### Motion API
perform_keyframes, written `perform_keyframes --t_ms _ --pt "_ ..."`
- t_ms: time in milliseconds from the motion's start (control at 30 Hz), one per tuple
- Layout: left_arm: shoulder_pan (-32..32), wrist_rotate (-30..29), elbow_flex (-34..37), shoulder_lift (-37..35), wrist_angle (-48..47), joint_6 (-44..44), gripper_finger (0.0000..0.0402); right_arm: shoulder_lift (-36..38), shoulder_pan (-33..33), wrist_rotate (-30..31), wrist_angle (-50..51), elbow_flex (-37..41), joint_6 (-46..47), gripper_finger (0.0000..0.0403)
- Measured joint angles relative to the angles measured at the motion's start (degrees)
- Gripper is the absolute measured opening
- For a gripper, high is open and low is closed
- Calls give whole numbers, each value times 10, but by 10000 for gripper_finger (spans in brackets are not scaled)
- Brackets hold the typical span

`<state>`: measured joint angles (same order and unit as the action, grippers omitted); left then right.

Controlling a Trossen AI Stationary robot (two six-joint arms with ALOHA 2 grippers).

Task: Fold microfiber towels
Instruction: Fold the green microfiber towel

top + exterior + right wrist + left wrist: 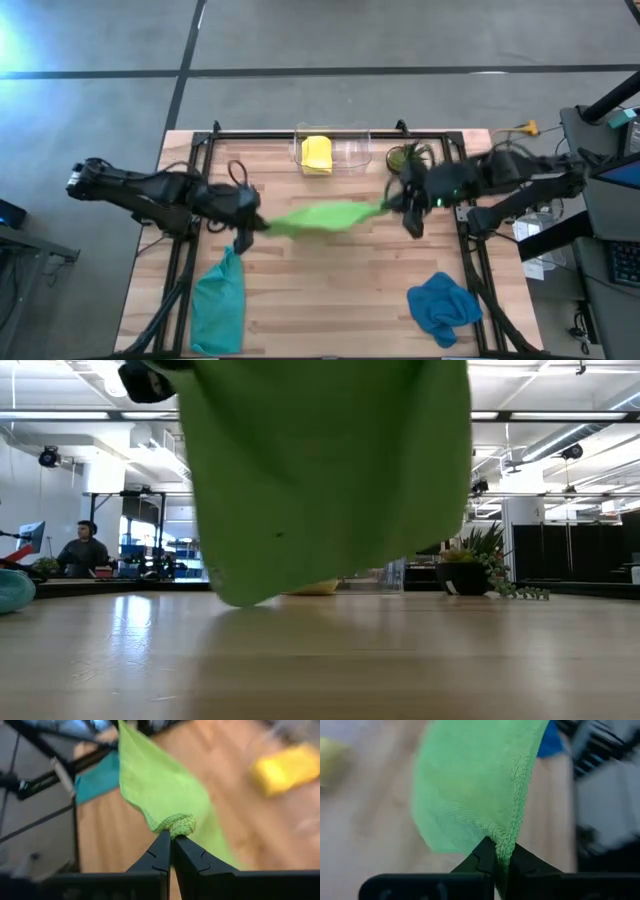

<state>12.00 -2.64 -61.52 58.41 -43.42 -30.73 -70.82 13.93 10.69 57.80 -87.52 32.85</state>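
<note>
The lime green towel (320, 217) hangs spread between my two grippers above the middle of the table; in the low view it (330, 470) hangs clear of the tabletop. My left gripper (252, 224) is shut on its left end, my right gripper (392, 205) on its right end. The teal towel (220, 300) lies crumpled at the near left, the blue towel (443, 305) at the near right. The yellow towel (316, 154) lies folded in a clear tray at the far edge. My left gripper pinches the lime green towel at its stitched hem (504, 847) between the two fingertips, coming from the table's left. The towel stretches away from the fingers, lifted clear. My right gripper pinches a bunched corner (177, 826) of the lime green towel between its two fingertips, coming from the table's right. The towel runs away from the fingers toward the other arm, off the table.
A clear tray (350, 150) stands at the far edge, with a small potted plant (405, 157) to its right. Black frame rails (190, 190) run along both sides of the table. Bare wood lies between the teal and blue towels.
</note>
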Motion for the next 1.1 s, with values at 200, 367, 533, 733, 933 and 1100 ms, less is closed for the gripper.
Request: perform_keyframes --t_ms 200,367,533,733,933,1100 --pt "83 236 -6 33 101 -140 0 -1 146 -6 -46 61 234 9" --pt "139 261 -7 45 228 -178 0 -1 234 -8 -155 103 383 9" --pt "128 146 0 81 66 -84 0 -5 249 -4 -149 208 436 9" --pt "59 -55 34 153 -30 1 0 -5 194 2 -190 373 409 9" --pt "-19 -52 81 250 89 60 0 -5 98 13 -300 508 351 9" --pt "-59 -72 87 340 120 61 0 -5 10 25 -361 558 273 9"
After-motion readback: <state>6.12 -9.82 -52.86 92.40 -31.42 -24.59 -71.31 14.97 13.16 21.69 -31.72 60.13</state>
